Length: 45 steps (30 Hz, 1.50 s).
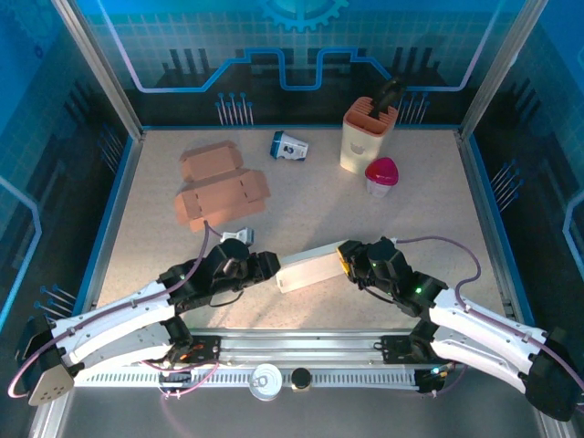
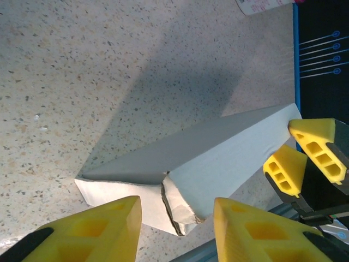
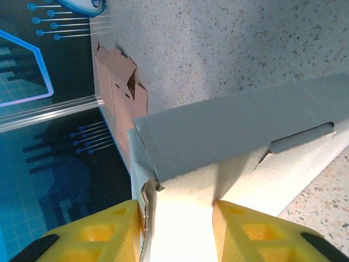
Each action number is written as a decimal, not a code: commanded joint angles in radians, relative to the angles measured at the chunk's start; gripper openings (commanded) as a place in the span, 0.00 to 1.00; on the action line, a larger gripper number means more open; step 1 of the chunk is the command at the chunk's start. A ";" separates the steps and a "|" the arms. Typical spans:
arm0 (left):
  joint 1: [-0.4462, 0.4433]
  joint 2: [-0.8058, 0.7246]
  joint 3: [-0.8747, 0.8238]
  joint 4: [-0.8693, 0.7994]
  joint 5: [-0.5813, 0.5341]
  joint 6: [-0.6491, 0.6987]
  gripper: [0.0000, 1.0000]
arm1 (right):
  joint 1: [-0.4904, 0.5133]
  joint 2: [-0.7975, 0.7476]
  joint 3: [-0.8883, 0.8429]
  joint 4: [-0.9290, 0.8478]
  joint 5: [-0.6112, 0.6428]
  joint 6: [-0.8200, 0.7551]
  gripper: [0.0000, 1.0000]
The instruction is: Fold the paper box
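The white paper box (image 1: 310, 271) lies low over the table near the front, between my two arms. My right gripper (image 1: 349, 259) is shut on its right end; in the right wrist view the yellow fingers (image 3: 120, 229) press both sides of the box (image 3: 240, 131). At the left end, my left gripper (image 1: 265, 265) is open. Its jaws (image 2: 177, 207) stand on either side of a crumpled end flap (image 2: 182, 204) of the box (image 2: 218, 158), with a gap on each side. The right gripper's fingers (image 2: 305, 158) show at the far end in the left wrist view.
Flat brown cardboard boxes (image 1: 219, 187) lie at the back left. A small blue-and-white pack (image 1: 289, 146), a beige holder (image 1: 368, 137) and a pink-lidded cup (image 1: 381, 176) stand at the back. A small grey item (image 1: 235, 236) lies by the left arm.
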State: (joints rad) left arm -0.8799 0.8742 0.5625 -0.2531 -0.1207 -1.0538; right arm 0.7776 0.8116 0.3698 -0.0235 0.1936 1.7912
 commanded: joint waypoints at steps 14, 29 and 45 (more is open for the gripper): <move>0.006 0.030 -0.089 0.054 0.072 -0.029 0.25 | 0.008 -0.006 -0.064 -0.124 0.004 0.011 0.32; -0.010 0.050 -0.087 0.060 0.063 -0.011 0.17 | 0.149 -0.009 0.139 -0.362 0.140 0.043 0.68; -0.025 0.084 -0.053 0.067 0.050 0.015 0.16 | 0.143 0.431 0.591 -0.676 0.112 0.295 0.77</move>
State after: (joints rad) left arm -0.8963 0.9352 0.5034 -0.0986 -0.0559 -1.0698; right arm 0.9504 1.2037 0.9215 -0.6296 0.3145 2.0472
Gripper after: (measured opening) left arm 0.158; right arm 0.767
